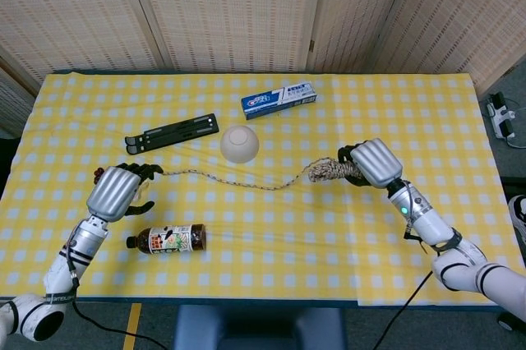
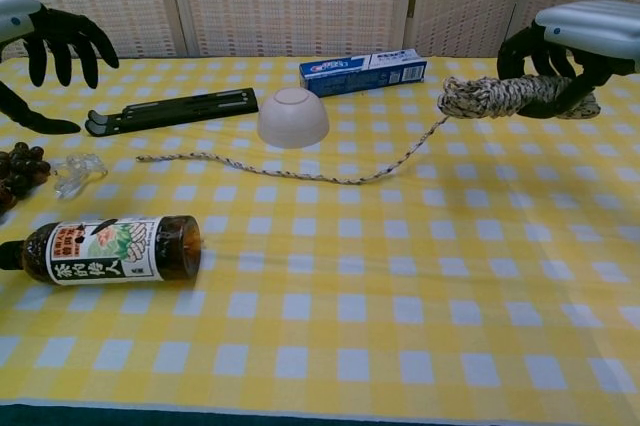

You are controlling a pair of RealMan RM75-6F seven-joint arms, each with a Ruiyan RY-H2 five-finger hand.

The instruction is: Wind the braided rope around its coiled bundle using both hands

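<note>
My right hand grips the coiled bundle of braided rope and holds it above the table, its coils pointing left. From the bundle the loose rope tail hangs down and trails left across the yellow checked cloth. Its free end lies near my left hand. That hand hovers above the tail's end with fingers spread and curved downward, holding nothing.
A white bowl sits upside down just behind the rope, with a black folding stand to its left and a toothpaste box further back. A tea bottle lies on its side near the front. Grapes and a clear plastic piece lie at the left.
</note>
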